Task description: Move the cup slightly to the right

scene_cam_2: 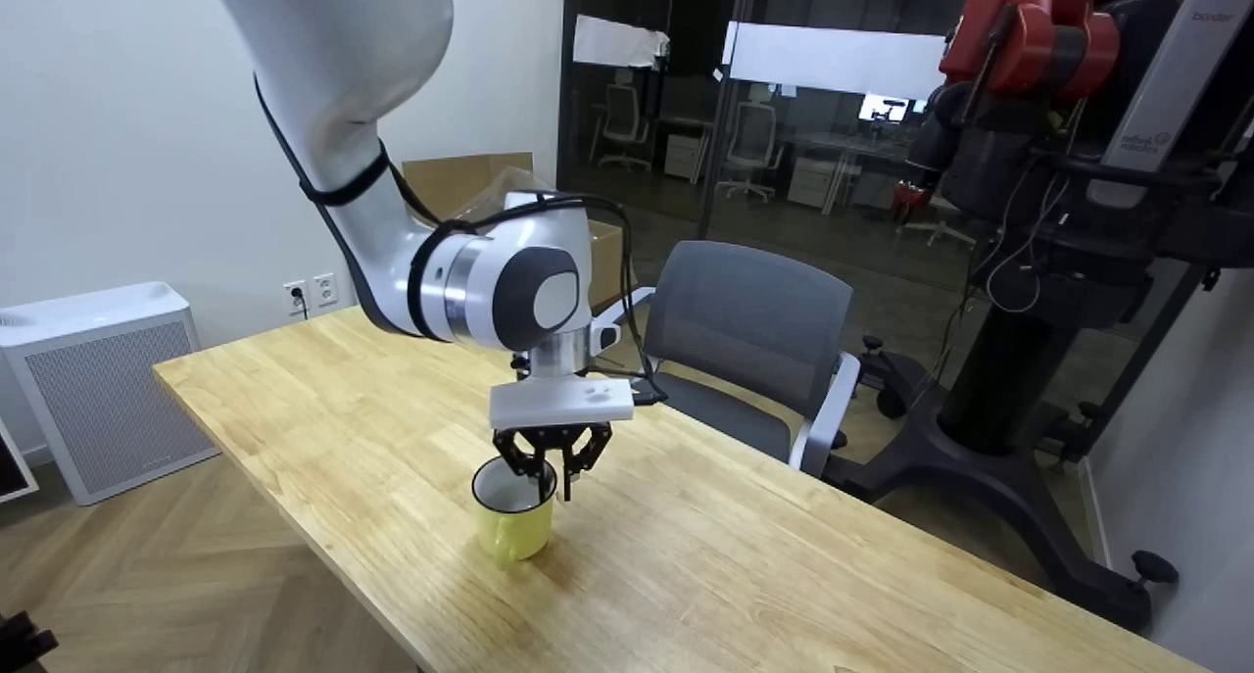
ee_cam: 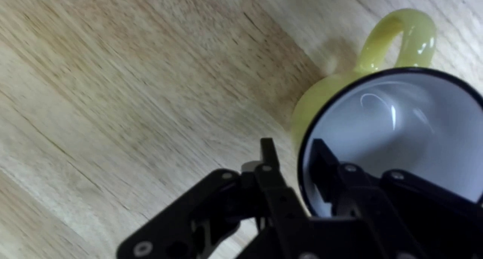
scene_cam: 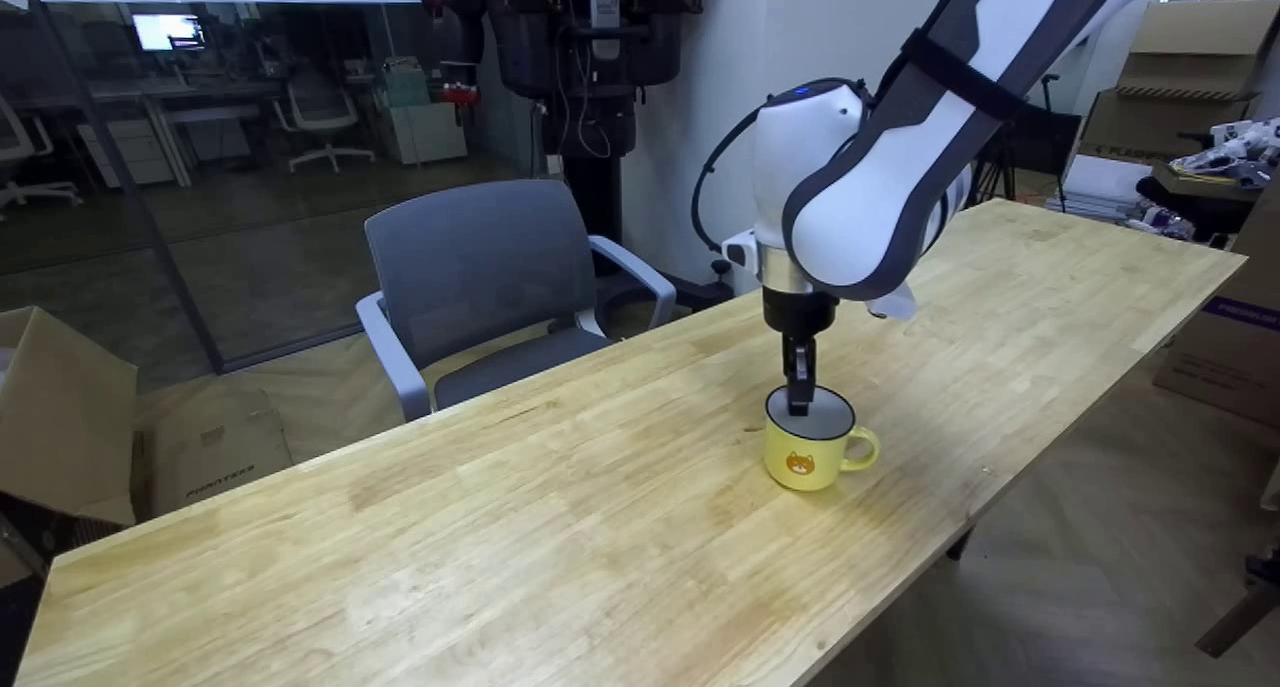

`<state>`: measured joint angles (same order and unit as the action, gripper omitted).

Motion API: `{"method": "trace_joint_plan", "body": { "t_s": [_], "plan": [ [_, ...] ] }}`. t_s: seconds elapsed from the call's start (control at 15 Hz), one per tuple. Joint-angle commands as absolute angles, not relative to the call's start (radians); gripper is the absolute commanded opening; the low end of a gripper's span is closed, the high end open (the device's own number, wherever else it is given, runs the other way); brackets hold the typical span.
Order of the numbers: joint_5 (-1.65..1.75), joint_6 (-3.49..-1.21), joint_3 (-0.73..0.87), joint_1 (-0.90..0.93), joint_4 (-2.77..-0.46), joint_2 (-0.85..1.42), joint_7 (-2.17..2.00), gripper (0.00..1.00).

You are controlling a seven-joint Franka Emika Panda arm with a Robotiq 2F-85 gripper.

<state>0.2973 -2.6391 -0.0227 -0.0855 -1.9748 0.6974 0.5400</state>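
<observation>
The Robotiq gripper [ee_cam: 292, 141] points straight down, its fingers spread: one reaches inside the enamel-style mug [scene_cam: 820, 452], the other hangs just outside, a gap showing between it and the mug's wall. Whether the inner finger touches cannot be told. The mug stands upright on the wooden table [scene_cam: 400, 567], near a long edge, its small looped handle [ee_cam: 420, 44] turned toward that edge. Yellow outside and white within, it has a dark rim and an orange animal face [scene_cam: 800, 464] on its side. At the opposite long edge stands a grey office chair [scene_cam: 485, 267], and beyond it a red and black robot [scene_cam_2: 1097, 252] marked "baxter" and "rethink robotics". In an exterior view, a cardboard box [scene_cam: 215, 452] on the floor reads "PHANTEKS".
</observation>
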Motion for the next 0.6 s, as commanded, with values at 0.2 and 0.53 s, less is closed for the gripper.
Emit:
{"method": "trace_joint_plan", "body": {
  "t_s": [0.2, 0.53],
  "plan": [
    [0.305, -2.633, -0.032, -0.084, -1.973, 0.698, 0.535, 0.11],
    [0.304, -2.634, -0.033, -0.085, -1.973, 0.698, 0.535, 0.03]
  ]
}}
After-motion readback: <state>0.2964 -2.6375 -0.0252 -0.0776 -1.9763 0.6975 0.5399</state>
